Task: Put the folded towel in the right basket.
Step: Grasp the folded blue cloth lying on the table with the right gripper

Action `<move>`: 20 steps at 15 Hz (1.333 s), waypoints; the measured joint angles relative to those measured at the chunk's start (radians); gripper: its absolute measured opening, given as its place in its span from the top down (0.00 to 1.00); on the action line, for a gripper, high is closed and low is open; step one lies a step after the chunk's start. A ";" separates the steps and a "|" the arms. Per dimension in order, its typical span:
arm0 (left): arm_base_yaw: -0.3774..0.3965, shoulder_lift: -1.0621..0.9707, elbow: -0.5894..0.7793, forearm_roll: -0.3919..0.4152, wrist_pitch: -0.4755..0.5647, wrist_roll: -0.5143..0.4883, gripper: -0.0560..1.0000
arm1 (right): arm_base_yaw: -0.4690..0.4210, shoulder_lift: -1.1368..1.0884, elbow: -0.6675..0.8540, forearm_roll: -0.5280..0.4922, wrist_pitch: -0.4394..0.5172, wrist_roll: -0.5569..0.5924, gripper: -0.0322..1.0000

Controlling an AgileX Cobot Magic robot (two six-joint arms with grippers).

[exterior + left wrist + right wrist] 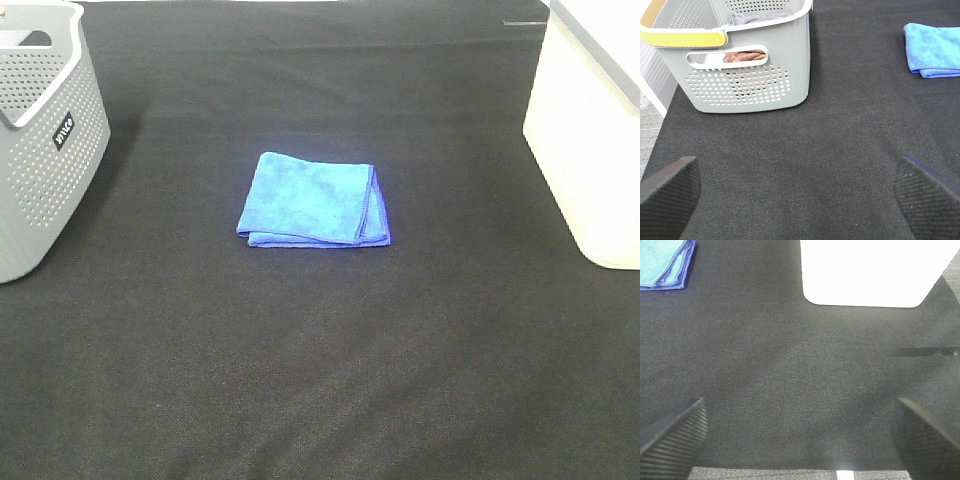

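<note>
A folded blue towel (313, 200) lies flat in the middle of the black table. It also shows in the left wrist view (934, 50) and in the right wrist view (665, 262). The white right basket (590, 130) stands at the table's right edge; it shows in the right wrist view (872, 270) too. Neither arm shows in the exterior high view. My left gripper (795, 195) is open and empty over bare cloth near the grey basket. My right gripper (800, 440) is open and empty near the table's front edge, short of the white basket.
A grey perforated basket (45, 140) with a yellow-edged rim stands at the left; in the left wrist view (745, 65) cloth items show inside it. The table's front edge (790, 472) lies close under the right gripper.
</note>
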 joint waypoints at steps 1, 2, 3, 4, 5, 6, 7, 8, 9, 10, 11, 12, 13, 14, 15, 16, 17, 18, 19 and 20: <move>0.000 0.000 0.000 0.000 0.000 0.000 0.02 | 0.000 0.000 0.000 0.000 0.000 0.000 0.04; 0.000 0.000 0.000 0.000 0.000 0.000 0.02 | 0.000 0.000 0.000 0.000 0.000 0.000 0.04; 0.000 0.000 0.000 0.000 0.000 0.000 0.02 | 0.000 0.000 0.000 0.000 0.000 0.000 0.04; 0.000 0.000 0.000 0.000 0.000 0.000 0.02 | 0.000 0.000 0.000 0.000 0.000 0.000 0.04; 0.000 0.000 0.000 0.000 0.000 0.000 0.02 | 0.000 0.000 0.000 0.000 0.000 0.000 0.04; 0.000 0.000 0.000 0.000 0.000 0.000 0.02 | 0.000 0.000 0.000 0.000 0.000 0.000 0.04; 0.000 0.000 0.000 0.000 0.000 0.000 0.02 | 0.000 0.000 0.000 0.000 0.000 0.000 0.04; 0.000 0.000 0.000 0.000 0.000 0.000 0.02 | 0.000 0.000 0.000 0.000 0.000 0.000 0.04; 0.000 0.000 0.000 0.000 0.000 0.000 0.02 | 0.000 0.000 0.000 0.000 0.000 0.000 0.04; 0.000 0.000 0.000 0.000 0.000 0.000 0.02 | 0.000 0.000 0.000 0.000 0.000 0.000 0.04; 0.000 0.000 0.000 0.000 0.000 0.000 0.02 | 0.000 0.000 0.000 0.000 0.000 0.000 0.04; 0.000 0.000 0.000 0.000 0.000 0.000 0.02 | 0.000 0.000 0.000 0.000 0.000 0.000 0.04; 0.000 0.000 0.000 0.000 0.000 0.000 0.02 | 0.000 0.000 0.000 0.000 0.000 0.000 0.04; 0.000 0.000 0.000 0.000 0.000 0.000 0.02 | 0.000 0.000 0.000 0.000 0.000 0.000 0.04; 0.000 0.000 0.000 0.000 0.000 0.000 0.02 | 0.000 0.000 0.000 0.000 0.000 0.000 0.04; 0.000 0.000 0.000 0.000 0.000 0.000 0.02 | 0.000 0.000 0.000 0.000 0.000 0.000 0.04; 0.000 0.000 0.000 0.000 0.000 0.000 0.02 | 0.000 0.000 0.000 0.000 0.000 0.000 0.04; 0.000 0.000 0.000 0.000 0.000 0.000 0.02 | 0.000 0.000 0.000 0.000 0.000 0.000 0.04; 0.000 0.000 0.000 0.000 0.000 0.000 0.02 | 0.000 0.000 0.000 0.000 0.000 0.000 0.04; 0.000 0.000 0.000 0.000 0.000 0.000 0.02 | 0.000 0.000 0.000 0.000 0.000 0.000 0.04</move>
